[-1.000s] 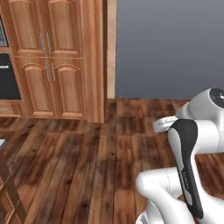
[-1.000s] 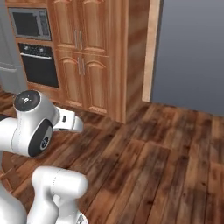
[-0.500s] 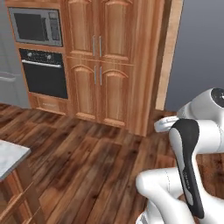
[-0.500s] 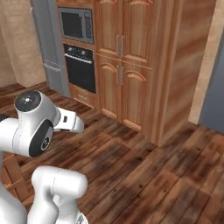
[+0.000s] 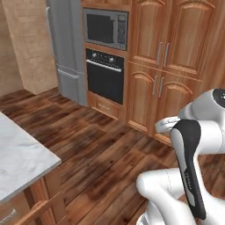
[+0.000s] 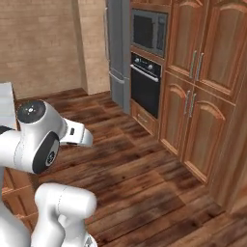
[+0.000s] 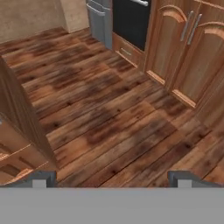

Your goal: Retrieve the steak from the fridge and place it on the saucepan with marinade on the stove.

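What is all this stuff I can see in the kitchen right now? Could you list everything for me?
fridge: one, grey, closed, far left of the wall units.
microwave: one, dark with a silver frame, built in above the oven.
oven: one, black door with a silver handle, right of the fridge.
cupboards: wood-brown doors with silver handles, upper and lower, right of the oven.
floor: dark wood planks across the room.
counter: one, pale grey top on a wooden base, lower left in the left base view.
wall: tan brick, left of the fridge.
arm: one, white with dark joints, in the foreground.
pincer: one, dark fingertips, open, holding nothing, over the floor.
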### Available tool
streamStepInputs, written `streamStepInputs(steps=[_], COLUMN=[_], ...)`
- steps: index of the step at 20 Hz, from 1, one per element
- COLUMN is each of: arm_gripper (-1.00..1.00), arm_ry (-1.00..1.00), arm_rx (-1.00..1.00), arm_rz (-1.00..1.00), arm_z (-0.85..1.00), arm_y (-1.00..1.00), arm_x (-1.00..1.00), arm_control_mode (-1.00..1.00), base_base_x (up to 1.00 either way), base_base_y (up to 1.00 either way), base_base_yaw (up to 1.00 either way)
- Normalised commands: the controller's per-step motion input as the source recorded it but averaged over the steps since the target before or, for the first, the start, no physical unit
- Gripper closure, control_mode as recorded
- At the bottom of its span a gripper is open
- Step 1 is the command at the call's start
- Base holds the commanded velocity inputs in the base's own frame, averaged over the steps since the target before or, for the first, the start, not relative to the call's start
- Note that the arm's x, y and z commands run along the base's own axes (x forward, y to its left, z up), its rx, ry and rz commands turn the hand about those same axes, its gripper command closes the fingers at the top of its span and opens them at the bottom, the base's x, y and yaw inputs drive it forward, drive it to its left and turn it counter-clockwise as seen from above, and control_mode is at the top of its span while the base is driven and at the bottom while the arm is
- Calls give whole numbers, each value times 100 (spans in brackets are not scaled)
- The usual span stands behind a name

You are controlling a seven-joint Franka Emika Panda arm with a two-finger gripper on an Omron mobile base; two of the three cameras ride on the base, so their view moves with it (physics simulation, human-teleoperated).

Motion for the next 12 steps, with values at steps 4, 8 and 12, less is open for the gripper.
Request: streamStepInputs(steps=[4,8,12], arm_gripper=[-100,-100,-100], arm_ry=[0,0,0], arm_rx=[0,0,0], arm_rz=[0,0,0], arm_z=[0,0,0], arm_y=[0,0,0], arm_x=[0,0,0], arm_control_mode=[100,100,100], base_base_x=[100,100,100], base_base_y=[0,0,0], base_base_yaw=[59,52,40])
